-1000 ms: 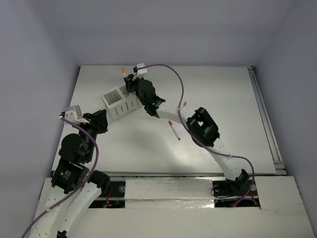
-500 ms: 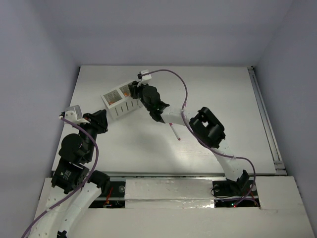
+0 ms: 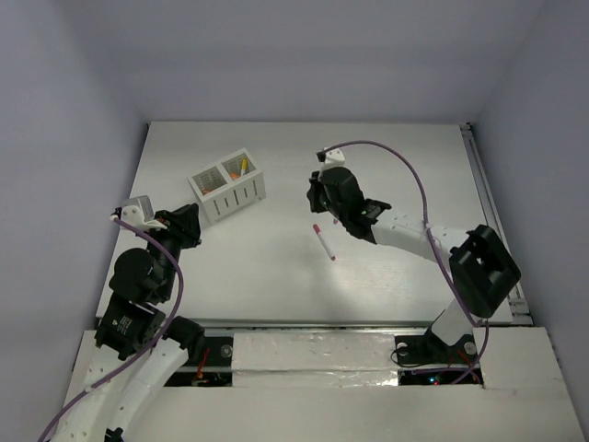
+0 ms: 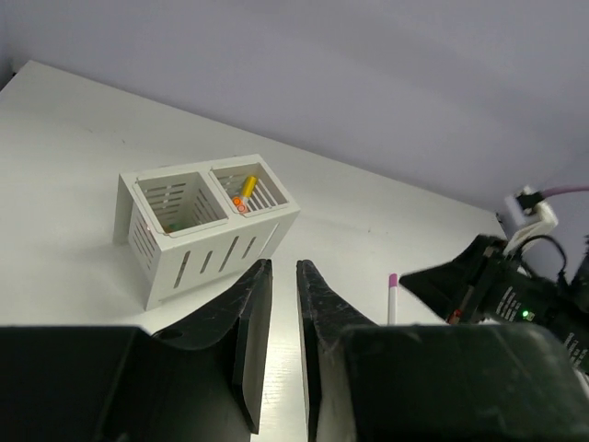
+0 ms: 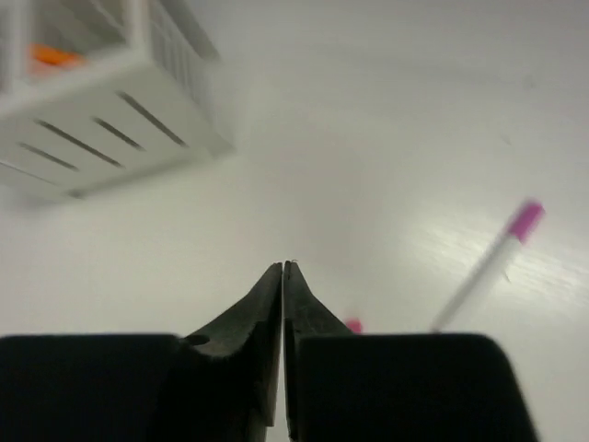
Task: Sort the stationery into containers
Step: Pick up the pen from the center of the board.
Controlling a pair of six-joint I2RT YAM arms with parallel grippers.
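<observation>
The white slatted box [image 3: 227,187] stands at the back left; it also shows in the left wrist view [image 4: 202,221] and the right wrist view [image 5: 92,120]. Its right compartment holds pens with yellow and orange caps [image 4: 244,191]. A white pen with a magenta cap [image 3: 323,241] lies on the table's middle, also in the left wrist view [image 4: 392,296] and the right wrist view [image 5: 492,265]. My right gripper [image 3: 314,197] [image 5: 283,267] is shut and empty, above the table right of the box. My left gripper [image 3: 193,216] [image 4: 282,267] is empty, its jaws a narrow slit apart, near the box's front left.
A small magenta bit [image 5: 352,325] peeks out beside my right fingers; I cannot tell what it is. The right arm [image 4: 497,285] stretches over the table's middle right. Grey walls close in the table at the back and sides.
My right gripper held an orange-capped pen over the box, let it go into the right compartment, then swung away to the right. The left arm has not moved.
</observation>
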